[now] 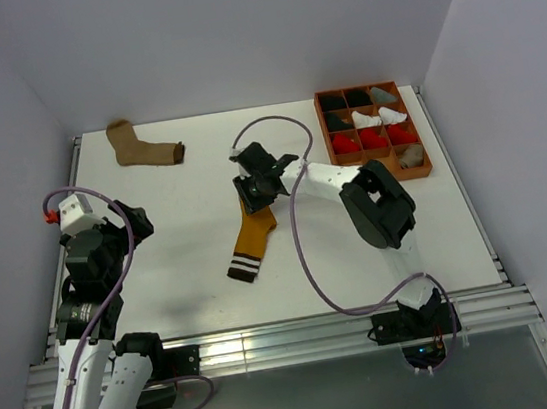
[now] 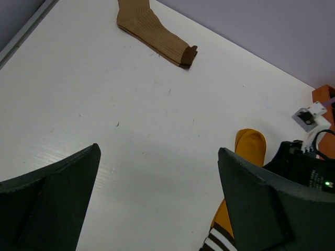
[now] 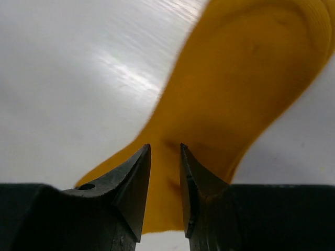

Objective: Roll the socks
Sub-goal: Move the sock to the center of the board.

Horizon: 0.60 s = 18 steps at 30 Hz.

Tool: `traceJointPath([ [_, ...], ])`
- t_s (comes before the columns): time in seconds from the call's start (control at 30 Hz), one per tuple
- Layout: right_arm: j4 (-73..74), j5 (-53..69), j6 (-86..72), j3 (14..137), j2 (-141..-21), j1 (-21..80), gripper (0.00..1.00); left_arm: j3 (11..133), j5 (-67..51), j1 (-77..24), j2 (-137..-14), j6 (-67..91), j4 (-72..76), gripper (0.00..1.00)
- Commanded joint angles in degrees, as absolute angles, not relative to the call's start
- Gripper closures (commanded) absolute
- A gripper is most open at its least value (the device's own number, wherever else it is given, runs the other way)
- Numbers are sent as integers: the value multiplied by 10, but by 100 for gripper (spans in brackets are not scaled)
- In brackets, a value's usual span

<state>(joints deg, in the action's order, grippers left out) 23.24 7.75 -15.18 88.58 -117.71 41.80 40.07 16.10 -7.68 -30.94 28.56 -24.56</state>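
**Control:** Where is the mustard sock point(image 1: 253, 229)?

**Operator:** It lies near the middle of the bench point(image 1: 379, 241), with its striped cuff towards me and its toe away. I have the right pincer point(image 1: 253, 193) at the toe end. In the right wrist view its fingers point(image 3: 131, 178) are drawn almost together, clamped on a pinch of the yellow fabric.

**Control:** And the left side?

**Operator:** My left pincer point(image 2: 157, 204) hangs over bare bench with its fingers spread wide, gripping nothing. The tan sock point(image 1: 145, 148) lies at the far left, well apart from both pincers, its dark end pointing right. I see an orange tray point(image 1: 424, 134) of rolled bundles at the far right.
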Motion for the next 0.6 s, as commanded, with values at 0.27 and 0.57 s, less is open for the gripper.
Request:
traceJointPath([
  [0.27, 213, 42, -169, 855, -1222, 367, 65, 397, 148, -74, -308, 276, -221, 0],
  [0.57, 196, 55, -117, 835, -1125, 345, 58, 398, 148, -74, -312, 277, -221, 1],
])
